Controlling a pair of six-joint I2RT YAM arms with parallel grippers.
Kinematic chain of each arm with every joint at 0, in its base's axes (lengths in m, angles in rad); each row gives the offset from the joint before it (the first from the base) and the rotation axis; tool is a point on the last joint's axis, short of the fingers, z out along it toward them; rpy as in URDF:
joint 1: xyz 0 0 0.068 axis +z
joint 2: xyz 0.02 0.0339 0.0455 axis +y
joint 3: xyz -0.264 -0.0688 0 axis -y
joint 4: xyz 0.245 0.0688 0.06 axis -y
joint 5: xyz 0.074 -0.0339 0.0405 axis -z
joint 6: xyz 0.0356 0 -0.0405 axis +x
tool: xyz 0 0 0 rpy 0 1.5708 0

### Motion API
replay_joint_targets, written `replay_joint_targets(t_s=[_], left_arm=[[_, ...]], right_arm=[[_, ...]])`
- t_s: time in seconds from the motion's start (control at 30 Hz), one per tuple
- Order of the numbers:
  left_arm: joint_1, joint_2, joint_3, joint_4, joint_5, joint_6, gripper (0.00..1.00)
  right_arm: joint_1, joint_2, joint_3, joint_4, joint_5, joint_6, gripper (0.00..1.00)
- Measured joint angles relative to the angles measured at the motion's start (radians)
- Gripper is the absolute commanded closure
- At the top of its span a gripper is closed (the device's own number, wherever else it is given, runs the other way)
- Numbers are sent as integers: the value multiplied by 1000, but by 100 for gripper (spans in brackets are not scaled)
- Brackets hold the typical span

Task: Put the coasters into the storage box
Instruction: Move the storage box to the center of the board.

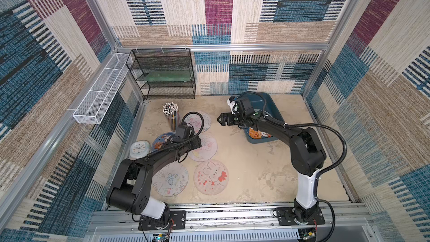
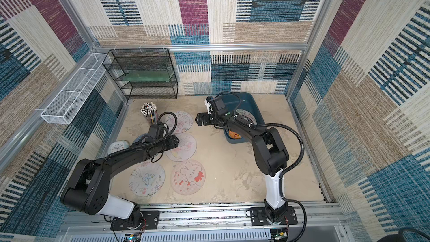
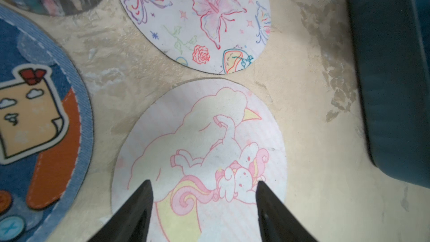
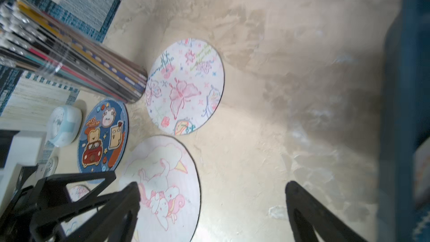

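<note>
Five coasters lie flat on the beige worktop [image 1: 244, 159] outside the storage box [image 1: 271, 104], and at least two more show inside it. In both top views the dark teal box sits toward the far right of the worktop, partly hidden by the right arm.

On the worktop, a butterfly-and-flower coaster [image 3: 197, 19] lies beside a clear cup of pencils [image 1: 171, 115]. Just beside it is a pale unicorn coaster [image 3: 200, 159], and a dark blue cartoon coaster [image 4: 102, 136] lies next to a small white clock [image 1: 139, 149]. Nearer the front lie a coaster with a blue butterfly [image 1: 171, 179] and one with a bunny and red bow [image 1: 211, 176].

The left hand [image 3: 203, 196] hovers over the unicorn coaster with its fingers apart, holding nothing. The right hand [image 1: 221, 121] hangs above bare worktop beside the box, fingers spread wide and empty.

A black wire-mesh rack [image 1: 162, 73] stands at the back wall, and a white mesh basket [image 1: 100, 94] hangs on the left wall.
</note>
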Motion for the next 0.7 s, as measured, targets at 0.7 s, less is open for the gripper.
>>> replay_joint_targets(t_s=[0.7], left_arm=[[23,61,-43,76,15,-52,31]], right_arm=[[122,123,-48,-28,-154,50,3]])
